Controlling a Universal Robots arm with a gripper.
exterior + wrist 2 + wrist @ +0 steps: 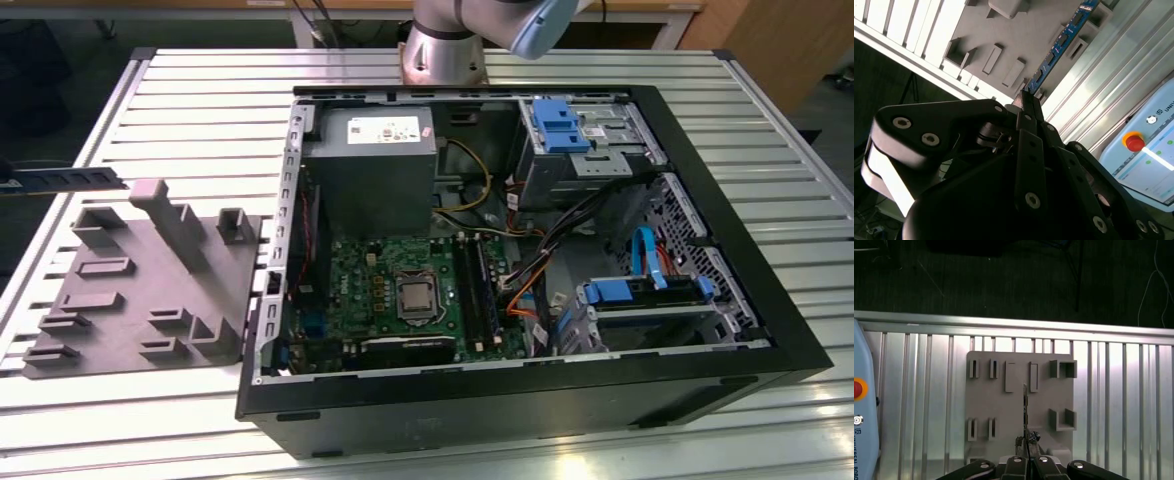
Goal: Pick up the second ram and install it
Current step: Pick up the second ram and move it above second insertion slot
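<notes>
Tool [1027, 100] clamped on second ram [1063, 41], lifted clear — over grey tray [1019, 365]

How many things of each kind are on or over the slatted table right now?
second ram: 1, clamped in the gripper
grey fixture tray: 1
open computer case: 1
control pendant with red button: 1
Total: 4

The arm [447, 50] is showing a silver-grey tube and pale blue cap, its gripper [1029, 100] black links with silver screws.
</notes>
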